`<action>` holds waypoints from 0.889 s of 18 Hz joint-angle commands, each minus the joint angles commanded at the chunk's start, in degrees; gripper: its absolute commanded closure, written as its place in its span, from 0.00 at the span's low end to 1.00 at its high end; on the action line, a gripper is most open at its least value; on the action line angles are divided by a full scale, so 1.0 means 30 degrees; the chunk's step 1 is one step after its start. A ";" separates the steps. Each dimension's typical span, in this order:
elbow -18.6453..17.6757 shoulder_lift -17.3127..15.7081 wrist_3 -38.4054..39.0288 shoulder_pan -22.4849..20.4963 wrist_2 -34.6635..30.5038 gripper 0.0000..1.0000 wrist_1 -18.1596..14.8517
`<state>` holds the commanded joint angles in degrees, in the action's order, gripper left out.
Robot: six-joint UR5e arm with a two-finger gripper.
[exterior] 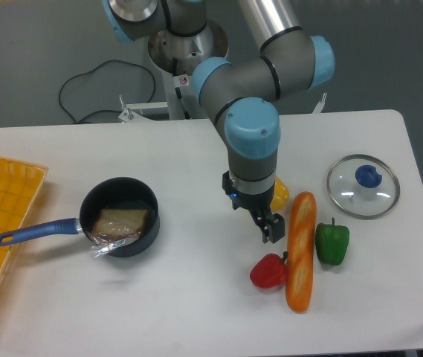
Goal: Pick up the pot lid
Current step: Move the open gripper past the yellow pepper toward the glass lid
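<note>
Over the middle of the table, my gripper [254, 216] points down with its two fingers spread apart and nothing visible between them. The pot lid [343, 195], a round clear disc with a metal rim and a blue knob [369, 176], lies knob up at the right side of the table. It is well to the right of the gripper and a little farther back, not touching it.
A black pan [150, 233] with a blue handle holds a brown item and something clear at the left. Right of the gripper are a yellow object [280, 195], a long orange-brown item [299, 271], a green pepper [332, 244] and a red vegetable [268, 273]. A yellow crate [1, 216] stands far left.
</note>
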<state>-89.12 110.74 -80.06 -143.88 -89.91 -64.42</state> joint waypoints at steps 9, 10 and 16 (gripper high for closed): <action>-0.0204 -0.0059 -0.1262 -0.0761 -0.0234 0.00 -0.0088; -0.0350 -0.0088 -0.1203 -0.1023 -0.0234 0.00 -0.0117; -0.1787 -0.1054 -0.1085 -0.2665 -0.0264 0.00 0.0000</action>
<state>-94.48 107.58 -83.32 -151.87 -90.70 -64.42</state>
